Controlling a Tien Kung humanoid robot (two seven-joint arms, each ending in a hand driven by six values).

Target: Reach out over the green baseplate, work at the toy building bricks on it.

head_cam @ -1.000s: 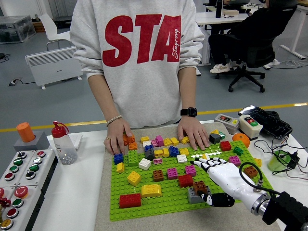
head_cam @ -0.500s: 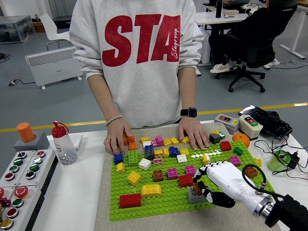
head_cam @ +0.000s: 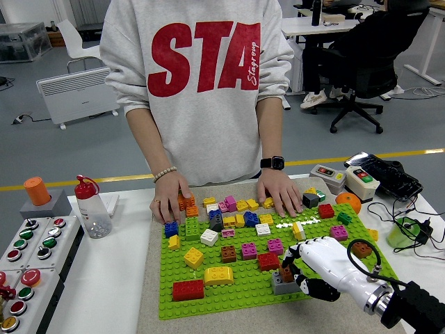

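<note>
The green baseplate (head_cam: 243, 282) lies in the middle of the table with several coloured bricks on it. My right hand (head_cam: 300, 270), white with black fingertips, comes in from the lower right. Its fingers are curled around a small brown brick (head_cam: 286, 270) that sits on a grey brick (head_cam: 280, 284) near the plate's front right. A red brick (head_cam: 268, 261) stands just left of the hand. A person at the far side presses both hands (head_cam: 171, 200) (head_cam: 279, 193) on the plate's far edge. My left arm is out of view.
A button box (head_cam: 28, 261) is at the left, with a clear bottle with a red cap (head_cam: 90, 207) beside it. At the right are switch boxes (head_cam: 361, 182), an orange (head_cam: 348, 202), a keyboard (head_cam: 389, 174) and cables (head_cam: 410, 229).
My right hand has curled its fingers around the brown brick on the grey brick. The person's hands have stayed put.
</note>
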